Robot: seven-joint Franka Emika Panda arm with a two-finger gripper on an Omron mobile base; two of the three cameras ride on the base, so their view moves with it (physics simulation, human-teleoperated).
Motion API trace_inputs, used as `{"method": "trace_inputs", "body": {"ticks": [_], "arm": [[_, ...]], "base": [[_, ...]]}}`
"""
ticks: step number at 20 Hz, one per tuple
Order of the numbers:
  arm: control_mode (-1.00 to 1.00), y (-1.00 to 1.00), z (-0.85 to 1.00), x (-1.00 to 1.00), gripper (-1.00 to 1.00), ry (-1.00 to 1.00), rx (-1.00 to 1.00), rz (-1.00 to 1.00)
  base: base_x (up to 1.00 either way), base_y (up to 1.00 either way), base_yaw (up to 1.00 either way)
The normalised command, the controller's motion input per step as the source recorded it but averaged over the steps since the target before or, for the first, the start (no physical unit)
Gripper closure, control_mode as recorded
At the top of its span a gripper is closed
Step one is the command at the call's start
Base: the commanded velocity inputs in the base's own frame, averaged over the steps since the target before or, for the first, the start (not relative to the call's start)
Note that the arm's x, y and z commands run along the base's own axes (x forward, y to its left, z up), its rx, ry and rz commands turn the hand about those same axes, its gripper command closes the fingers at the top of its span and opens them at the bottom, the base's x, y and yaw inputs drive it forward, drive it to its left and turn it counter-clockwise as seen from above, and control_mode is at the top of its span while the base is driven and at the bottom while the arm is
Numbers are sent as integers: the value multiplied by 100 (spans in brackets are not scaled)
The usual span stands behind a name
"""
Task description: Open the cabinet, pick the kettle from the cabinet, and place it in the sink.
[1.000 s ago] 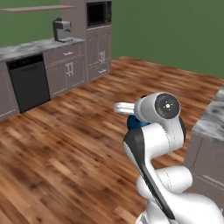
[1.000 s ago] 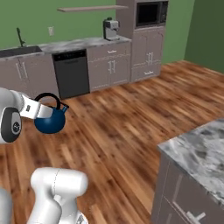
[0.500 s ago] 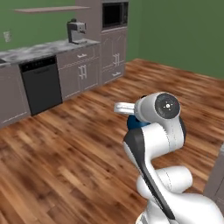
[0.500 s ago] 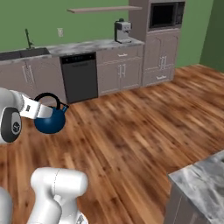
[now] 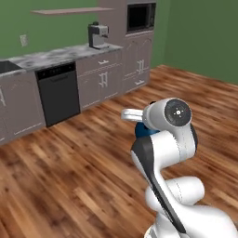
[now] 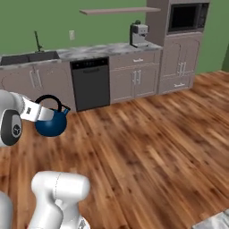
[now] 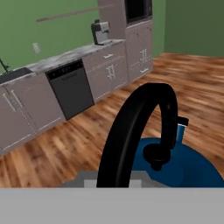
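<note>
The glossy blue kettle (image 6: 51, 125) hangs in the air over the wooden floor, its black arched handle held in my gripper (image 6: 45, 112), which is shut on it. In the left base view a sliver of the kettle (image 5: 143, 132) peeks out behind my arm. The hand view looks down on the kettle (image 7: 192, 168), with its handle and lid knob close up. The black sink (image 6: 27, 57) with its tall faucet (image 6: 37, 41) sits in the counter at the far left, well away from the kettle. The wall cabinet is out of view.
A black dishwasher (image 6: 91, 85) stands under the marble counter, right of the sink. A coffee machine (image 6: 138, 34) sits on the counter beside a tall unit with a microwave (image 6: 187, 17). Open wooden floor (image 6: 156, 143) lies between me and the counter.
The whole scene has slid to the right in both base views, so the base has turned; the sink has come into view at the left. The kettle stays held in the same pose.
</note>
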Motion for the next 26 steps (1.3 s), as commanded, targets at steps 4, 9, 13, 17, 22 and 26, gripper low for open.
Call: {"method": "trace_inputs", "body": {"ticks": [4,9,13,17,22,26], "arm": [[100,0,0,0,100,0,0,0],[100,0,0,0,100,0,0,0],[100,0,0,0,100,0,0,0],[100,0,0,0,100,0,0,0],[100,0,0,0,100,0,0,0],[100,0,0,0,100,0,0,0]], "base": [[75,6,17],[75,5,16],[75,4,12],[74,4,9],[75,5,8],[75,2,4]]}}
